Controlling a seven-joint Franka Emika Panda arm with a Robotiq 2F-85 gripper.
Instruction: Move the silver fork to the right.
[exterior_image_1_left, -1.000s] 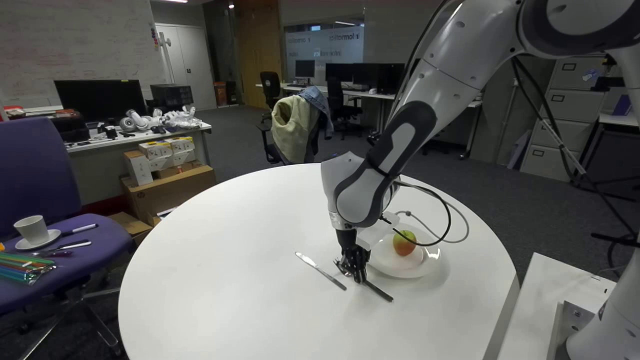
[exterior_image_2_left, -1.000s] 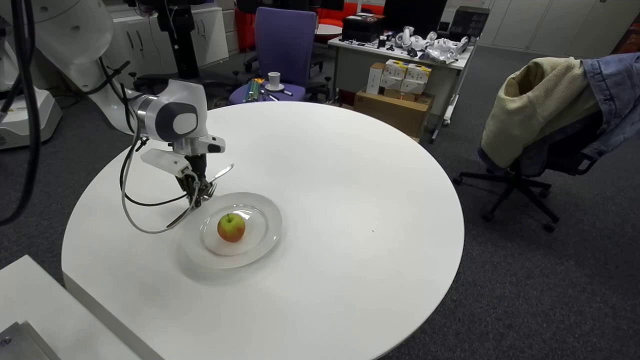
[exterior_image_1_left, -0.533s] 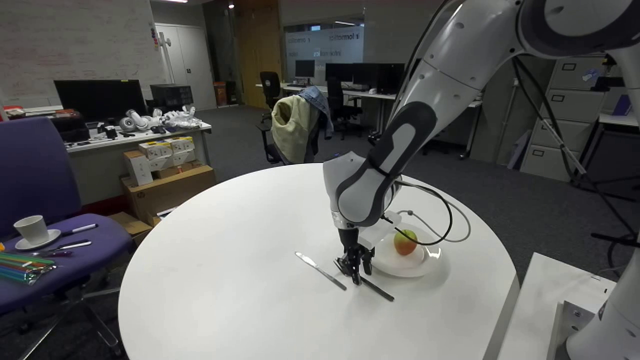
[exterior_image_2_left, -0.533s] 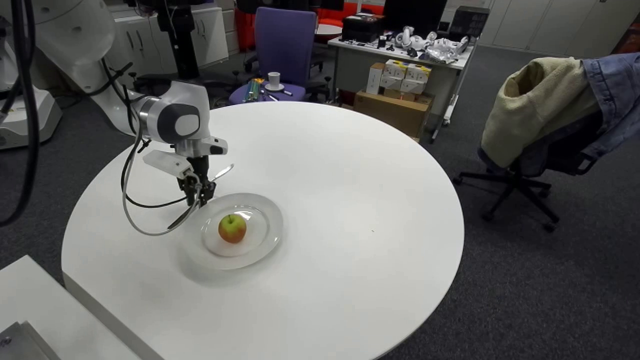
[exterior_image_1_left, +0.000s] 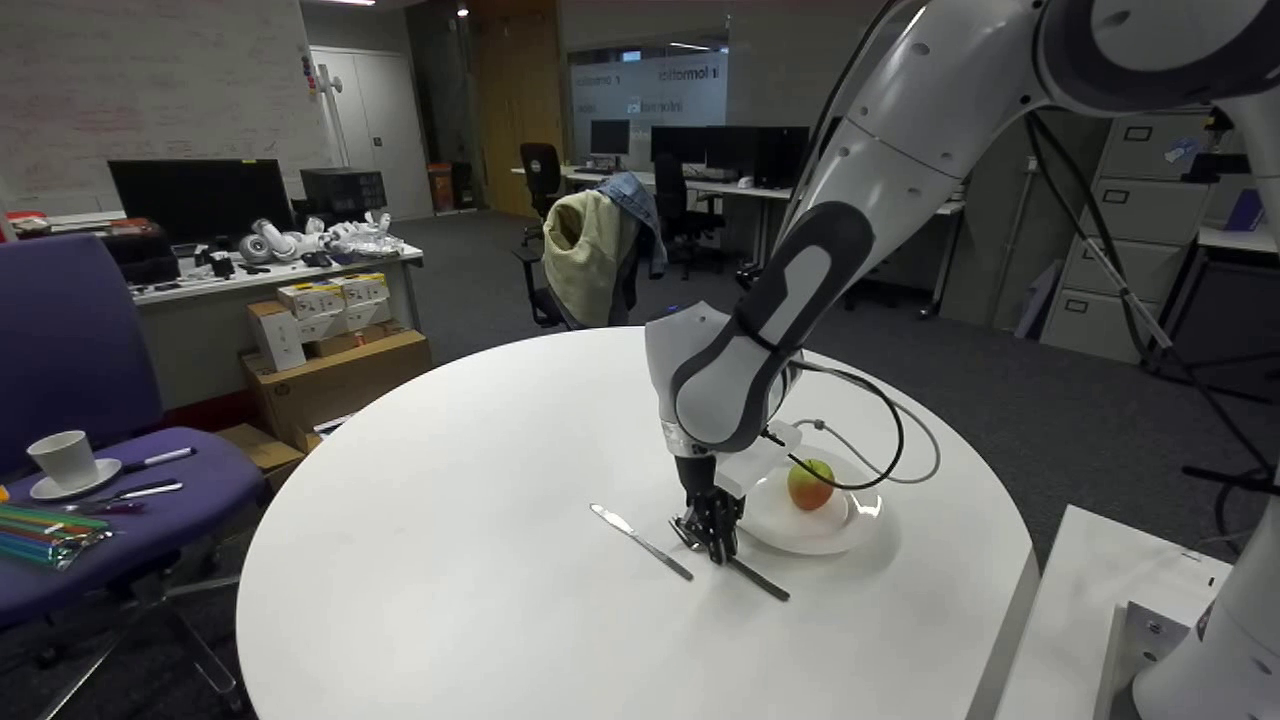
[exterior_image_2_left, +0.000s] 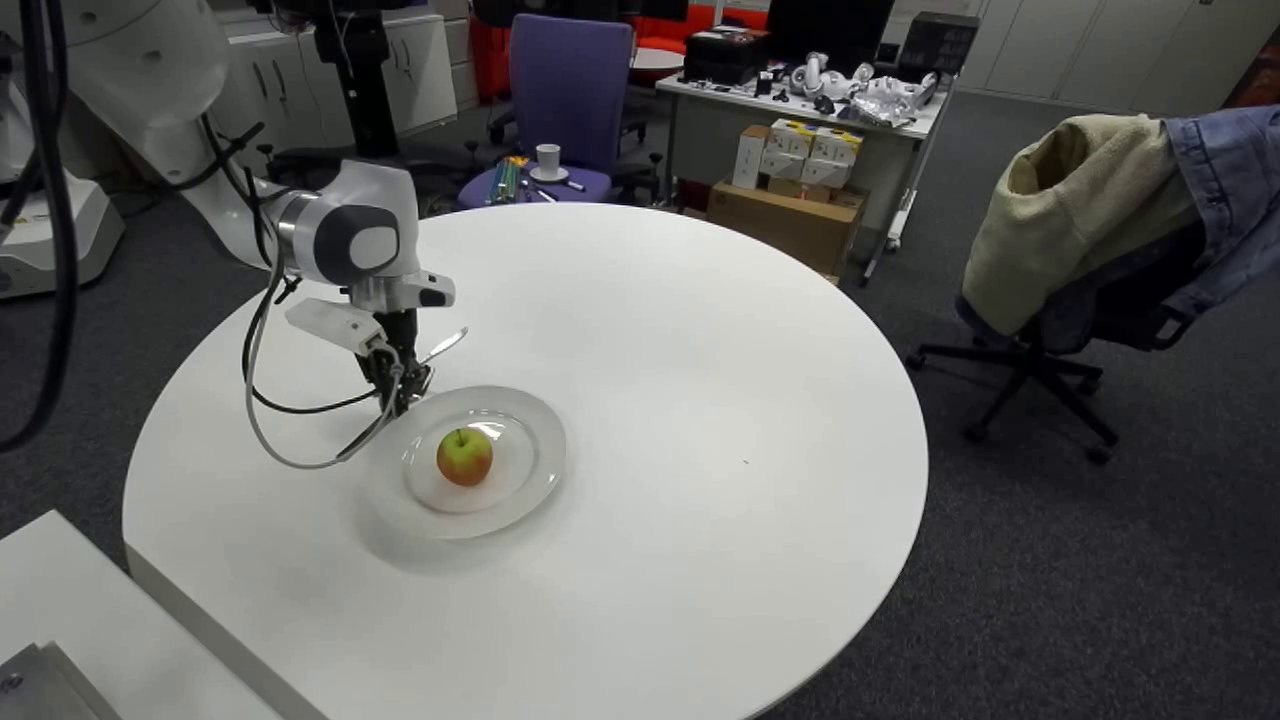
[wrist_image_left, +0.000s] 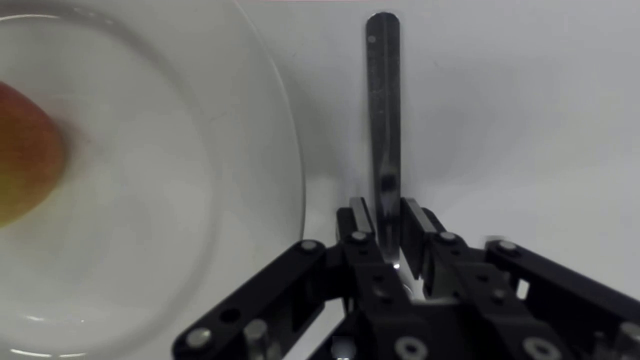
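Note:
The silver fork lies by the plate, its handle (exterior_image_1_left: 760, 580) sticking out from my gripper (exterior_image_1_left: 722, 552) in an exterior view, with the tined head (exterior_image_1_left: 684, 536) on the gripper's far side. In the wrist view the fork handle (wrist_image_left: 384, 100) runs between the fingers of my gripper (wrist_image_left: 384, 202). The fingers are drawn in close around the handle near the table, with a thin gap showing on one side. The fork head is hidden behind the gripper there. In an exterior view my gripper (exterior_image_2_left: 396, 400) covers most of the fork; part of the tines (exterior_image_2_left: 427, 378) shows.
A white plate (exterior_image_2_left: 545, 470) with an apple (exterior_image_2_left: 465, 457) stands right beside the gripper; its rim (wrist_image_left: 295, 150) is close to a finger. A silver knife (exterior_image_1_left: 640, 541) lies on the round white table (exterior_image_1_left: 450, 560), roughly parallel to the fork. A cable loops from the wrist.
The fingers stood wider apart half a second ago and have closed in around the fork handle. One second ago they were also close together. The arm has shifted only slightly; the fork has barely moved.

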